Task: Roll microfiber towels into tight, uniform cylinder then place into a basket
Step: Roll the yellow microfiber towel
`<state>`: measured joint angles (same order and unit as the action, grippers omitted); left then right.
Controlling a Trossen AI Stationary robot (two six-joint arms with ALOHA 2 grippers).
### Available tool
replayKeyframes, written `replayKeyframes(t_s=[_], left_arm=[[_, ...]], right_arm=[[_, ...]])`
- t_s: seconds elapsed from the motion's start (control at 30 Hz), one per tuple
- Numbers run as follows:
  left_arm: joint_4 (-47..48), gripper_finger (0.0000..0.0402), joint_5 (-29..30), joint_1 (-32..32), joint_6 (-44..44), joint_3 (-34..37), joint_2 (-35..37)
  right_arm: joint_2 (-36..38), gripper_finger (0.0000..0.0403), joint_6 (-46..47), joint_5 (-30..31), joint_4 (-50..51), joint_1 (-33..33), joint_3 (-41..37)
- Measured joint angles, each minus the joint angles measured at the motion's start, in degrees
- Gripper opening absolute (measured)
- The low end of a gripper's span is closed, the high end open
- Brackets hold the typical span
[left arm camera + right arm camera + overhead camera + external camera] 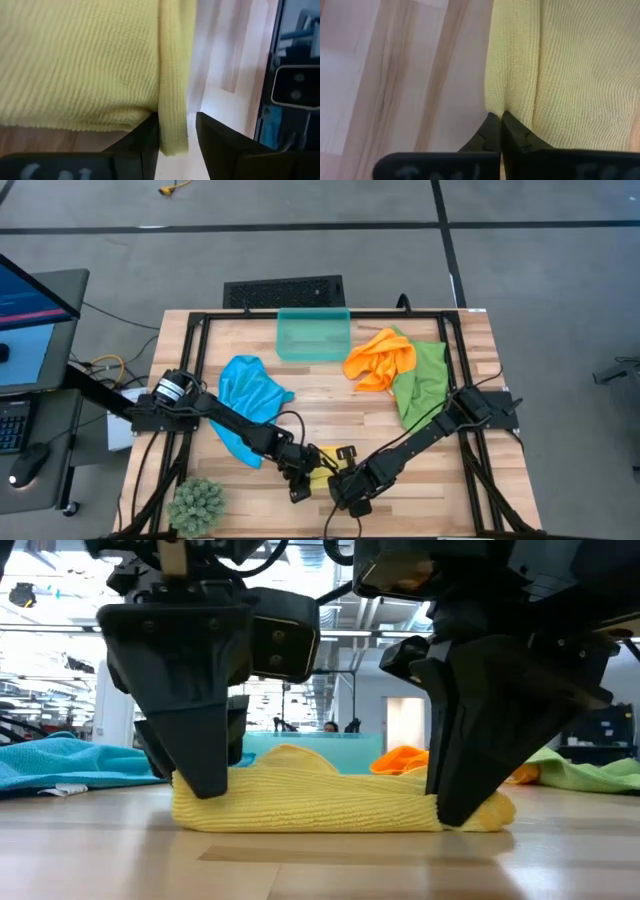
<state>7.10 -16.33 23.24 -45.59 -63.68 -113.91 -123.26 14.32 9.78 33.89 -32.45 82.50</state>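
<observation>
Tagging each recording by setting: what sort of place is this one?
Probably a robotics lab or workshop: a slatted wooden worktable with a black metal frame on a grey concrete floor, a computer monitor and keyboard beside it, and a large open hall with ceiling lights behind.

The right claw is shut, its two dark fingers pressed together with their tips meeting at a pinch in the yellow towel. The pinched part is a rolled or folded edge of the towel that runs as a thick ribbed band away from the claw. Beyond this band, more of the same ribbed yellow cloth lies flat and fills one side of the view. The other side shows bare counter, light wood planks with grain lines running roughly parallel to the towel's edge. The towel rests directly on the counter.
</observation>
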Motion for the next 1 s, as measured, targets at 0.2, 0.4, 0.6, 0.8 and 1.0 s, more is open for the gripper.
replayKeyframes(t_s=[0.2,0.4,0.6,0.8,1.0], left_arm=[[2.74,0.0126,4.58,0.4,6.43,0.32,3.06],[11.95,0.0126,16.55,2.9,10.81,0.34,8.89],[12.96,0.0126,28.02,8.64,17.26,0.26,10.21],[6.94,0.0126,38.82,14.46,31.41,0.18,8.32],[-0.98,0.0126,39.64,16.44,42.63,-0.24,3.9]], right_arm=[[0.0,0.0017,2.26,-0.01,-0.65,-0.29,0.0],[-0.02,0.0006,2.33,0.08,-1.07,-0.44,-0.11],[-0.02,0.0013,2.46,-0.33,-1.25,-0.05,-0.11],[-0.04,0.0009,2.7,-0.7,-1.99,0.37,-0.13],[-0.11,0.0014,3.31,-0.61,-3.0,0.48,-0.17]])
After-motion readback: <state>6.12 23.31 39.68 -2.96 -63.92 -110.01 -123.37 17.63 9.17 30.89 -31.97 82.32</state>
